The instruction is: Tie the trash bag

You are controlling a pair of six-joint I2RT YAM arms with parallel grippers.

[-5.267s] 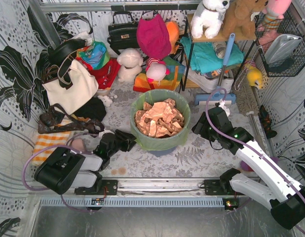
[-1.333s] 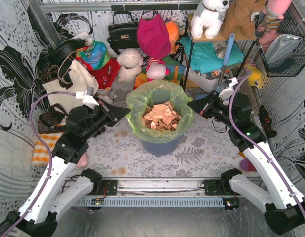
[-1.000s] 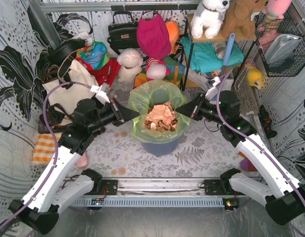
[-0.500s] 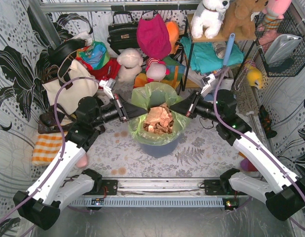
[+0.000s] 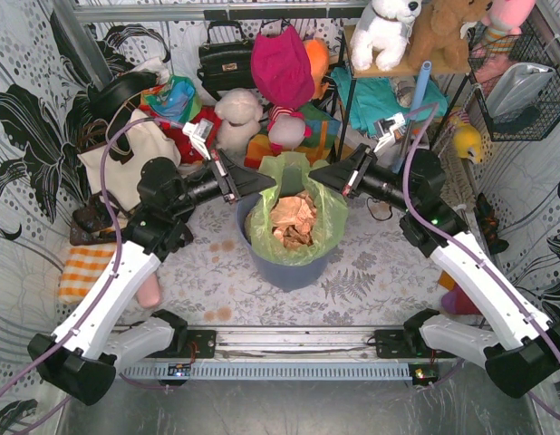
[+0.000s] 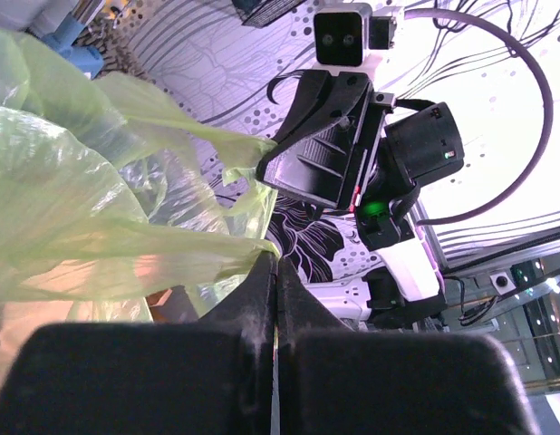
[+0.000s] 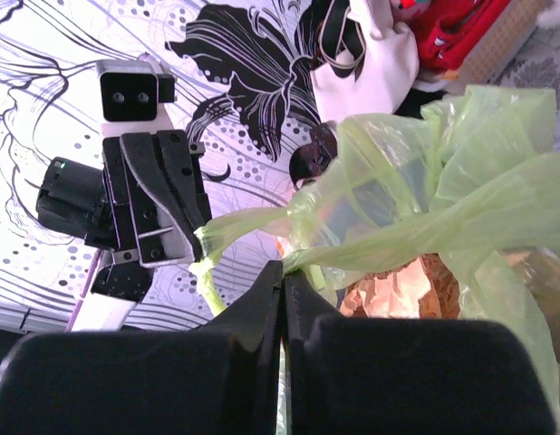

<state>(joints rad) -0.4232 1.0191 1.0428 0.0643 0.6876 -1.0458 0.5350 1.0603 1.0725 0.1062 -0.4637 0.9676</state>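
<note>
The lime-green trash bag (image 5: 296, 216) stands in the round blue-grey bin (image 5: 282, 268), with crumpled brown paper showing inside. My left gripper (image 5: 269, 185) is shut on the bag's left rim, drawn up into a strand. My right gripper (image 5: 314, 173) is shut on the right rim. The two tips face each other closely above the bag's mouth. In the left wrist view the jaws (image 6: 275, 264) pinch green plastic (image 6: 90, 236), with the right gripper (image 6: 309, 172) opposite. In the right wrist view the jaws (image 7: 283, 268) clamp a stretched fold of the bag (image 7: 461, 195).
A cream tote bag (image 5: 130, 165) and a black handbag (image 5: 224, 60) lie at the back left. Plush toys (image 5: 239, 118) and a magenta cloth sit behind the bin. A shelf with teal cloth (image 5: 389, 101) and a blue-handled mop (image 5: 412, 107) stand back right. A striped cloth (image 5: 83, 268) lies left.
Both grippers have risen and moved inward toward each other, pulling the bag's rim up off the bin. The bag's mouth has narrowed from a wide circle to a tall gathered shape.
</note>
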